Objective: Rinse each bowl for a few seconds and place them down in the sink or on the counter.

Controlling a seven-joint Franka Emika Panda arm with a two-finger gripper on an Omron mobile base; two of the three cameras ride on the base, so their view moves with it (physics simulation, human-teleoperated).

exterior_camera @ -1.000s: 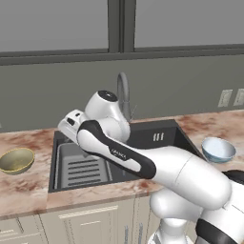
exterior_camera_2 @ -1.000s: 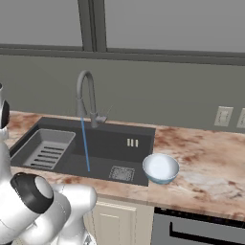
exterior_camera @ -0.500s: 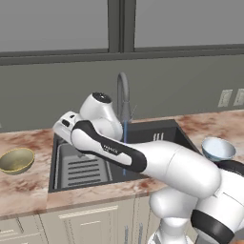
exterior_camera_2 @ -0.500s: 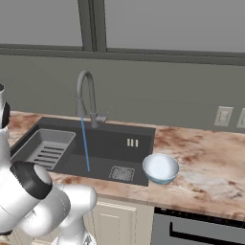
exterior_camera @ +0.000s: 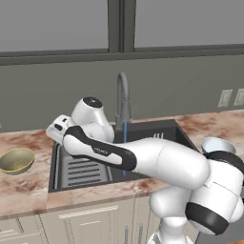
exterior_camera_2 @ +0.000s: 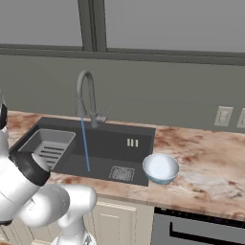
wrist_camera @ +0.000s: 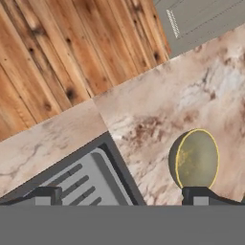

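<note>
Olive-gold bowl (exterior_camera: 16, 160) sits upright on the marbled tabletop (exterior_camera: 24, 190), left of the dark sink (exterior_camera: 90, 174). Pale blue bowl (exterior_camera_2: 161, 168) rests upright by the sink's right edge; faucet (exterior_camera_2: 86, 98) runs water.

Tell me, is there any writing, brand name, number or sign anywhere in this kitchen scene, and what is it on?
Small pale lettering on the dark band of the robot's arm: too small and blurred to read.
Nothing readable on the sink, faucet, counter, olive-gold bowl, pale blue bowl or wall outlets.
</note>
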